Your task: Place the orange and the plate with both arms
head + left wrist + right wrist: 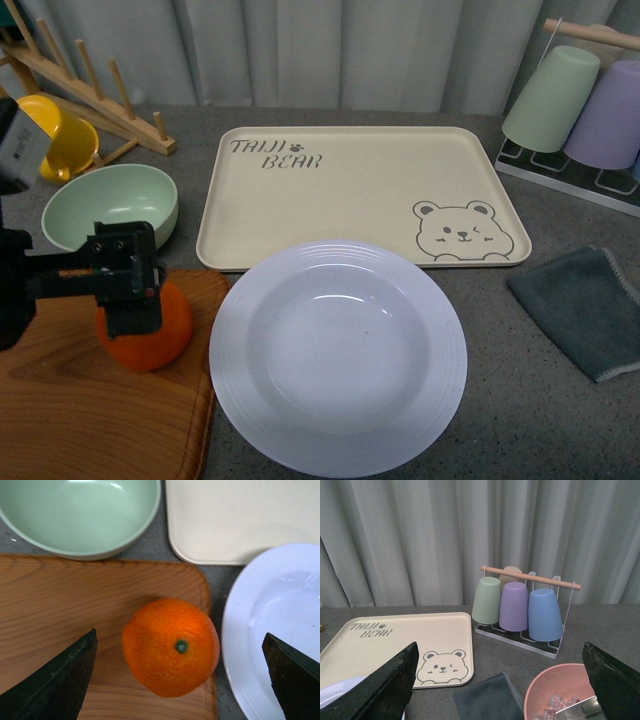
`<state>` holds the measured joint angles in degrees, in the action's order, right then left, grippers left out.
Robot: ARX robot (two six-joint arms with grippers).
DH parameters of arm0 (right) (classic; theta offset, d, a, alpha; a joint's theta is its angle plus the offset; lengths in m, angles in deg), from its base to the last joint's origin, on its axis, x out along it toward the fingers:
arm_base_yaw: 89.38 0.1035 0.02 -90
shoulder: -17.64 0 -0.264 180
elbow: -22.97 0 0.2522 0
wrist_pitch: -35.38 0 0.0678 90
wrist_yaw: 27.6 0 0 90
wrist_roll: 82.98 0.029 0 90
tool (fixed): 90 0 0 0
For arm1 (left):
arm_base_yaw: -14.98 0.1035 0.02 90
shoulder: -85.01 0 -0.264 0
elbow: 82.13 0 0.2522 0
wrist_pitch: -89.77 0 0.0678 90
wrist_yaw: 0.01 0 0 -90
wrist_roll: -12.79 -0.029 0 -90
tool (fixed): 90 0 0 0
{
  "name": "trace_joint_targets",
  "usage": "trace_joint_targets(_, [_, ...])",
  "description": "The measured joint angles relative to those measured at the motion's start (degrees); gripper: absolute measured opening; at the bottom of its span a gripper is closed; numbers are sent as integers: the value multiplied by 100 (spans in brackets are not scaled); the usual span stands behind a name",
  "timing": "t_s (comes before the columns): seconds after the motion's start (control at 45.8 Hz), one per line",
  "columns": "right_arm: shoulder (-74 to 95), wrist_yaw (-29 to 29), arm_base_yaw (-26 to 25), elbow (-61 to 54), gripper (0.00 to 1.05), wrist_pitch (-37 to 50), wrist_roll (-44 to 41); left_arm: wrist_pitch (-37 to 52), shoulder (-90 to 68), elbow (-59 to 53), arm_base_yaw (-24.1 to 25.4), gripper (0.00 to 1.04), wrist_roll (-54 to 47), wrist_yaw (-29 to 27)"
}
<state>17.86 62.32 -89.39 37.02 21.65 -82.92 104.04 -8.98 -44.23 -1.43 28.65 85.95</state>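
Left pincer [128, 300] is over the orange [150, 335] and spread wide. In the left wrist view the orange [171, 647] sits between the two fingers [50, 680] with clear gaps on both sides. We see no contact and nothing is held.

The orange is on the wooden board [80, 410], stem spot up, close to the board edge that faces the plate [338, 350].

The plate sits flat on the bench [560, 420], just beside the board and right in front of the bear tray [350, 180]. Its far rim reaches the tray's near edge in the front view; we can't tell whether they touch. The plate has nothing on it.

Right pincer [500, 644] shows only in its own wrist view. It is also spread wide, holds nothing and is up off the bench. That view also takes in the cup rack [520, 605], a grey cloth [485, 700] and a pink bowl [560, 690].

The green bowl [110, 205] is behind the board, left of the tray.
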Motion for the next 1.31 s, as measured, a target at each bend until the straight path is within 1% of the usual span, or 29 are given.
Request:
trace_joint_targets(0.022, [0,0,0,0,96,0,0,9,-48,13,-7,98,31,118])
trace_joint_targets(0.109, [0,0,0,0,96,0,0,-26,-175,72,-15,98,57,282])
trace_joint_targets(0.327, [0,0,0,0,96,0,0,17,-527,245,4,98,144,522])
trace_joint_targets(0.873, [0,0,0,0,96,0,0,46,-1121,446,68,98,291,553])
trace_joint_targets(0.917, [0,0,0,0,96,0,2,33,-1141,461,70,94,293,538])
trace_joint_targets(0.96, [0,0,0,0,96,0,2,31,-1152,463,70,85,317,542])
trace_joint_targets(1.048, [0,0,0,0,96,0,0,24,-1167,485,70,74,339,553])
trace_joint_targets(1.135, [0,0,0,0,96,0,0,24,-1174,496,70,67,356,555])
trace_joint_targets(1.179, [0,0,0,0,96,0,0,26,-1174,496,70,65,380,566])
trace_joint_targets(1.31, [0,0,0,0,96,0,0,42,-1174,496,74,64,402,595])
